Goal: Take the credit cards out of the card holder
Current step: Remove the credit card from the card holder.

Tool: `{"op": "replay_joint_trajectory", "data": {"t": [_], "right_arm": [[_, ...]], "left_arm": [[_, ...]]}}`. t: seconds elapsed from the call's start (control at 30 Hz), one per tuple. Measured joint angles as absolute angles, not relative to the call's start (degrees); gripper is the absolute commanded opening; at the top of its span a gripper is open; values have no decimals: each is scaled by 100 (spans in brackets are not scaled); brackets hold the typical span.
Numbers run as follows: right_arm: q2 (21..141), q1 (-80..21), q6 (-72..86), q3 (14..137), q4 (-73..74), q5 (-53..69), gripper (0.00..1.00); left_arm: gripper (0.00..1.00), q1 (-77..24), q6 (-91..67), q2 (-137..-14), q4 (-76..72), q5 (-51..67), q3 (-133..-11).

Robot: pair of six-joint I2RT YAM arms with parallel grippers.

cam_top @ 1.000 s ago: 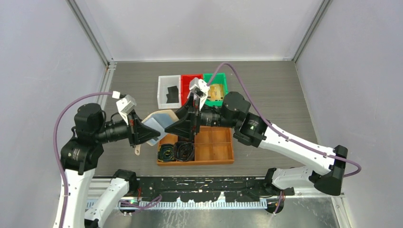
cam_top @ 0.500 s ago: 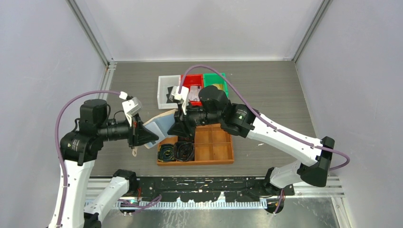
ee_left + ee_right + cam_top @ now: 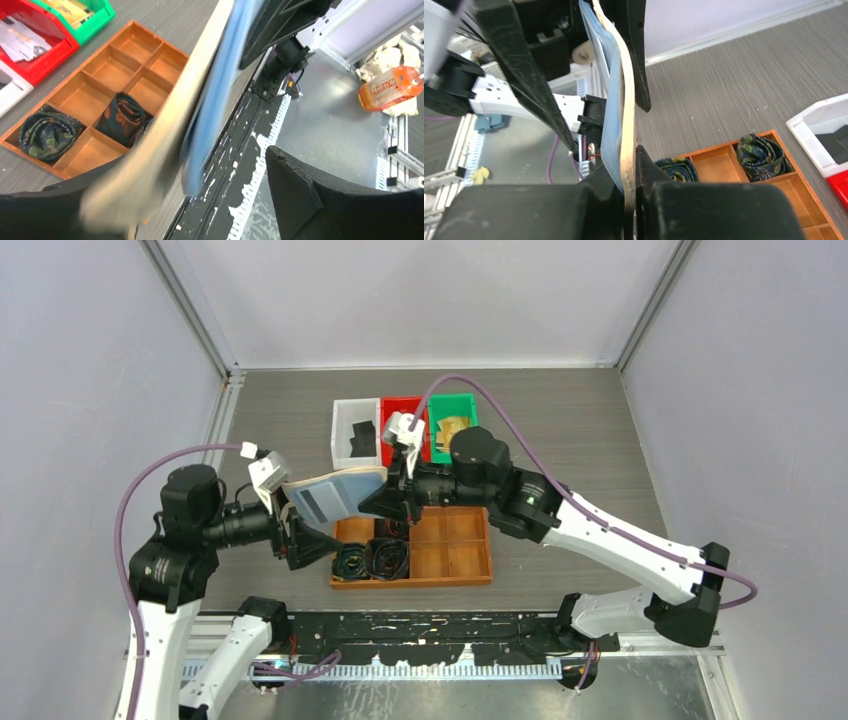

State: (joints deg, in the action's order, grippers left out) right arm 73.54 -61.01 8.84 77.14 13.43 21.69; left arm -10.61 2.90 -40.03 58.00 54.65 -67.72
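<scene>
The card holder [image 3: 335,492] hangs in the air between both arms, tan outside and pale blue inside, with a dark rectangle on its inner face. My right gripper [image 3: 386,502] is shut on its right edge; in the right wrist view the tan cover and blue pockets [image 3: 616,100] run straight between the jaws [image 3: 624,167]. My left gripper [image 3: 303,532] stands open around the holder's lower left end, and the blurred holder [image 3: 210,100] passes between its wide-apart fingers [image 3: 185,172]. Credit cards lie in the bins: black ones [image 3: 362,438], white-grey ones [image 3: 20,37] and gold ones [image 3: 455,430].
A wooden divided tray [image 3: 450,558] lies under the holder, with three rolled neckties [image 3: 370,558] in its left compartments. White [image 3: 342,418], red [image 3: 392,408] and green [image 3: 466,408] bins stand in a row behind it. The arm bases and rail run along the near edge.
My left gripper has opened and let go of the holder. My right gripper has shut on the holder's right edge. The holder now lies flatter.
</scene>
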Motion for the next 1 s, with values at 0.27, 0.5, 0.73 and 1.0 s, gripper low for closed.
{"op": "replay_joint_trajectory", "data": {"t": [0.27, 0.5, 0.73, 1.0], "right_arm": [[6420, -6101, 1588, 6869, 187, 2036, 1], [6287, -6101, 2038, 6678, -283, 1933, 1], [6287, -6101, 2416, 6571, -471, 1865, 1], [6283, -6101, 2606, 6451, -604, 1717, 1]], "left_arm": [[52, -1061, -1238, -3299, 4252, 5489, -6219], [53, -1061, -2248, -3299, 3336, 5719, -6206], [46, -1061, -3063, -3297, 2711, 5793, -6202], [32, -1061, -3295, -3262, 2486, 5789, -6213]]}}
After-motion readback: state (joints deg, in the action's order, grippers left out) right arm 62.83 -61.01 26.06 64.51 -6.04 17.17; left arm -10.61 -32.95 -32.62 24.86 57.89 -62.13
